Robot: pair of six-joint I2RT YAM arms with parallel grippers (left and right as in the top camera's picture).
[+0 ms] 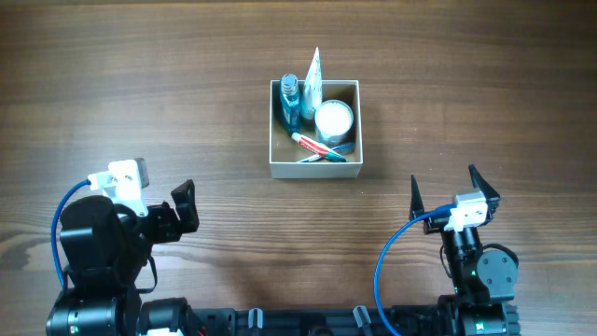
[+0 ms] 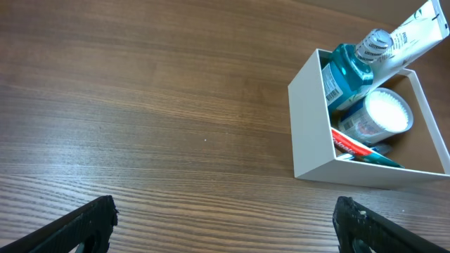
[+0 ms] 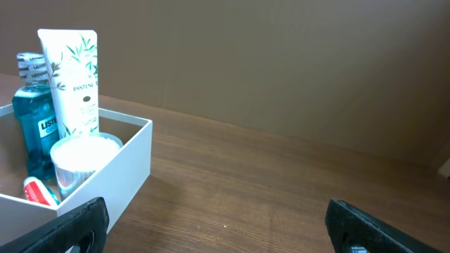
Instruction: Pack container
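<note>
Container [image 1: 314, 169] cut off in both wrist views, toothpaste [image 1: 309, 141] partly hidden

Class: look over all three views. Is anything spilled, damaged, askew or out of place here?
Nothing stands out. The white square cardboard box sits flat with its contents inside; the white tube and blue bottle rise above its rim. No spill on the wooden table.

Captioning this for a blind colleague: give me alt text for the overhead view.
A square white-walled box on a wooden table holds a blue mouthwash bottle, a white tube, a round white jar and a red-and-white toothpaste tube. The left gripper and right gripper sit open lower in frame, both clear of the box.
</note>
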